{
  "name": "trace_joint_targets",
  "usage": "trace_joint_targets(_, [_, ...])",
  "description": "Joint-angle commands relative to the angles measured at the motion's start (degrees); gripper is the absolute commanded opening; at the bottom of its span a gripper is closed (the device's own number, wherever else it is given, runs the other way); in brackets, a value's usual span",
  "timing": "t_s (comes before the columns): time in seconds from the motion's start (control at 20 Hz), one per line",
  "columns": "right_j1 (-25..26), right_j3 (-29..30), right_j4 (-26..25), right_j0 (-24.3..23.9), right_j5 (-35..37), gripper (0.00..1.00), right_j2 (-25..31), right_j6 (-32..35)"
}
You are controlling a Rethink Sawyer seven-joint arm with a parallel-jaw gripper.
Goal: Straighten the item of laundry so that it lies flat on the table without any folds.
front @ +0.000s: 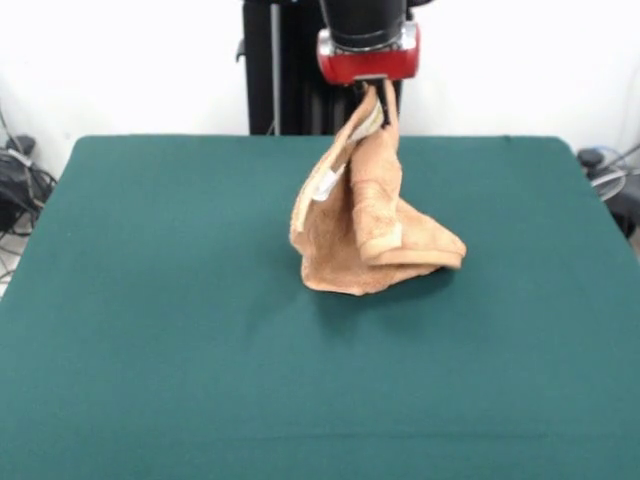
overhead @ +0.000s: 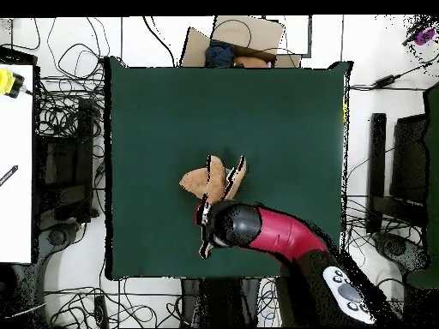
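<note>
item: small tan-orange terry towel (front: pixel 365 225) with woven border bands and a white label. position: near the middle of the large dark green cloth-topped table (front: pixel 150 350), hanging in a crumpled, tent-like drape; lower folds rest on the table, the upper corner is lifted.

holder: red and black arm's gripper (front: pixel 376 92), directly above the towel; jaws pinched on the towel's top corner, which rises into them.

condition: several layers doubled over, one banded edge curled at the right of the front view.

risks, judged: the single-corner pinch may slip under drag; lowering straight down would likely pile the cloth back into folds; the curled edge may stay tucked beneath.
</note>
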Motion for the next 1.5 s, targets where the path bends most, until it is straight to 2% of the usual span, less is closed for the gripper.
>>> trace_joint_targets(0.05, [2.79,1.16,-3.73,-1.75,0.72,0.00,6.29,-2.38])
trace_joint_targets(0.3, [5.19,-0.08,-6.11,-3.91,0.01,0.00,7.48,-3.47])
trace_joint_targets(0.55, [5.37,-1.55,-9.63,-3.30,-0.68,0.00,7.19,-2.66])
trace_joint_targets(0.75, [5.33,-1.81,-10.56,-3.38,-1.04,0.00,7.76,-1.70])
trace_joint_targets(0.8, [5.36,-1.84,-10.94,-3.48,-0.96,1.00,8.00,-1.23])
trace_joint_targets(1.2, [5.63,-1.68,-10.86,-3.84,-0.64,1.00,8.32,-0.49])
trace_joint_targets(1.5, [-0.40,0.46,-7.34,-2.51,5.00,1.00,8.53,1.49])
